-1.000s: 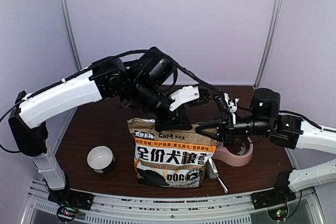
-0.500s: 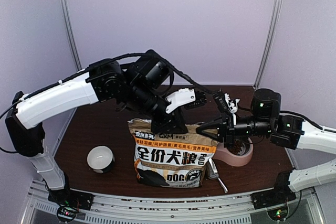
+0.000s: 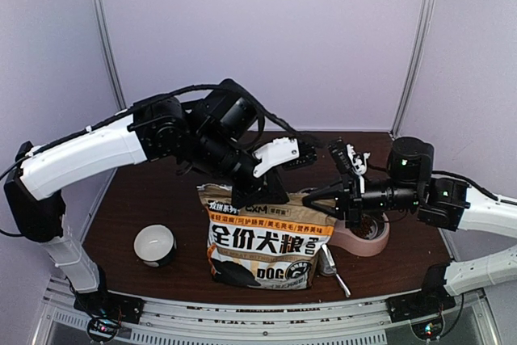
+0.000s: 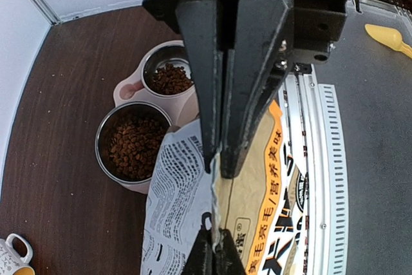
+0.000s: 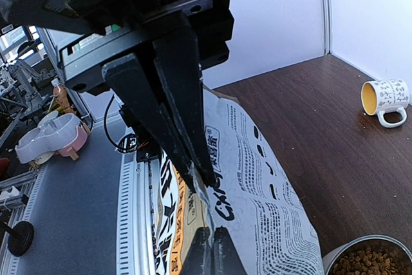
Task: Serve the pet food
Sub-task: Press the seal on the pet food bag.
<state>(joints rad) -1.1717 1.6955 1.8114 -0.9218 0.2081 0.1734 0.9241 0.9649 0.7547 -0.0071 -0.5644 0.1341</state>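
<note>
The pet food bag [image 3: 258,240] stands upright at the table's front middle, tan and orange in front, white at the back. My left gripper [image 3: 260,198] is shut on its flattened top seam near the middle, seen close in the left wrist view [image 4: 215,252]. My right gripper [image 3: 309,196] pinches the same seam at the bag's right corner [image 5: 212,249]. The two sets of jaws face each other along the seam. Brown pet food [image 4: 134,147] fills both steel cups of the pink double bowl [image 3: 373,245], right of the bag.
A white bowl [image 3: 154,245] sits left of the bag. A metal scoop [image 3: 331,264] lies between bag and pink bowl. A printed mug [image 5: 385,102] lies on its side on the brown table behind the bag. The metal rail [image 3: 242,321] runs along the front edge.
My left gripper opened briefly, slid left along the bag's top seam and shut on it again. The right gripper kept its hold and place.
</note>
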